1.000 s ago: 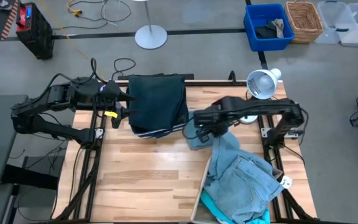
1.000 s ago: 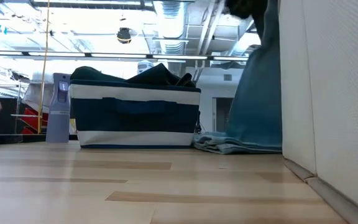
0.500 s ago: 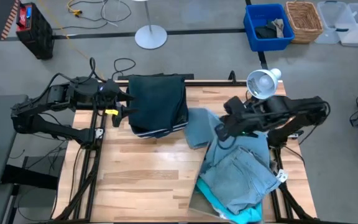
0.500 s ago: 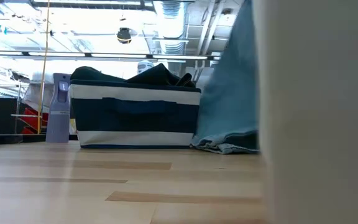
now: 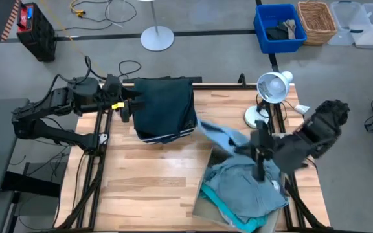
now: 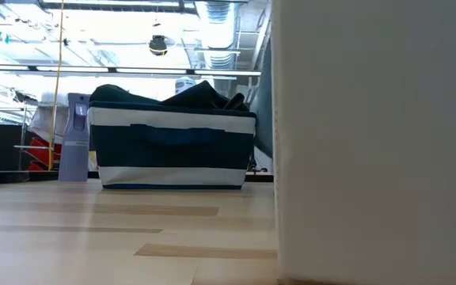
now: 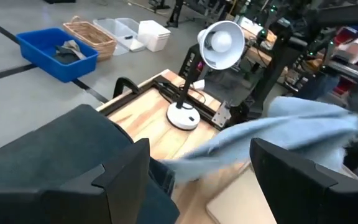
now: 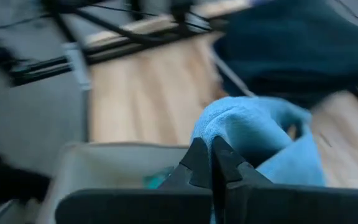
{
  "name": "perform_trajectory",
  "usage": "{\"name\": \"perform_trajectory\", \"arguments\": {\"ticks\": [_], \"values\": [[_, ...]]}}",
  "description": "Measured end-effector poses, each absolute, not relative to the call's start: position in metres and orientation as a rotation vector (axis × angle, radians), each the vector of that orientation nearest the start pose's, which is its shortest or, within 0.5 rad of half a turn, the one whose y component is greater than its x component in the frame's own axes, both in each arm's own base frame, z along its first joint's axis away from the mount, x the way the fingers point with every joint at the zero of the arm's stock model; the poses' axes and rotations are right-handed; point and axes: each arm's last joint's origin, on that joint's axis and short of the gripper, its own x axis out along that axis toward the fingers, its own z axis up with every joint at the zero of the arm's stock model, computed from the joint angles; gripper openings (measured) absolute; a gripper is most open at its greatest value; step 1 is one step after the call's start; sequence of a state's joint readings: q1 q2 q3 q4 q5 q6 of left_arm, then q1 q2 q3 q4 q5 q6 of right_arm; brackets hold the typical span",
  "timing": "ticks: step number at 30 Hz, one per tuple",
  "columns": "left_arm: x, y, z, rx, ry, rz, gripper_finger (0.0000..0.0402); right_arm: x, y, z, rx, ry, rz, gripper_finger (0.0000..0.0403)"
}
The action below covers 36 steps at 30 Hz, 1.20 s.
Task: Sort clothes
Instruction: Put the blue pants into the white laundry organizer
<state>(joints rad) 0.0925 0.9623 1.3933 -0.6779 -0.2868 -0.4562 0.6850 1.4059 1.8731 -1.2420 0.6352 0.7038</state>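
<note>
While dark garments (image 5: 164, 103) already fill the striped bin (image 6: 172, 154), the right gripper (image 8: 211, 163) pinches the grey-blue garment (image 5: 222, 136) — more wait in the beige box (image 5: 203, 206); the left gripper (image 7: 197, 180) hangs spread.

Even, bright overhead light covers the table (image 5: 147, 181) with only soft shadows. An unlit desk lamp (image 5: 272, 86) has a white shade. Ceiling lights wash out the low view's background. The pale denim garment (image 7: 278, 134) smears with motion blur; the right wrist view is blurred in the background.
</note>
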Motion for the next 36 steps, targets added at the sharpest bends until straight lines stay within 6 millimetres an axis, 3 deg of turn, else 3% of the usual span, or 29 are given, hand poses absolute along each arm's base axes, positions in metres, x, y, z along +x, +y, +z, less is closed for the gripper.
{"name": "perform_trajectory", "arguments": {"ticks": [4, 8, 14, 19, 23, 29, 36], "values": [[0.163, 0.024, 0.453, -0.431, 0.158, 0.436, 0.0271, 0.183, 0.162, 0.465, 0.161, 0.577, -0.009, 0.0], [0.171, 0.024, 0.449, -0.427, 0.182, 0.444, 0.0271, 0.178, 0.184, 0.451, 0.107, 0.66, 0.03, 0.0001], [0.188, 0.026, 0.443, -0.438, 0.202, 0.451, 0.0271, 0.188, 0.216, 0.408, 0.105, 0.954, -0.003, 0.0002], [0.201, 0.027, 0.441, -0.448, 0.195, 0.447, 0.0271, 0.209, 0.246, 0.372, 0.109, 1.144, 0.021, 0.0003], [0.207, 0.028, 0.438, -0.435, 0.209, 0.448, 0.0271, 0.229, 0.264, 0.338, 0.099, 1.228, -0.074, 0.001], [0.218, 0.027, 0.433, -0.429, 0.231, 0.443, 0.0271, 0.25, 0.274, 0.303, 0.153, 1.329, -0.196, 0.0075], [0.231, 0.026, 0.428, -0.448, 0.263, 0.362, 0.0271, 0.251, 0.281, 0.307, 0.257, 1.273, -0.17, 0.0196]]}}
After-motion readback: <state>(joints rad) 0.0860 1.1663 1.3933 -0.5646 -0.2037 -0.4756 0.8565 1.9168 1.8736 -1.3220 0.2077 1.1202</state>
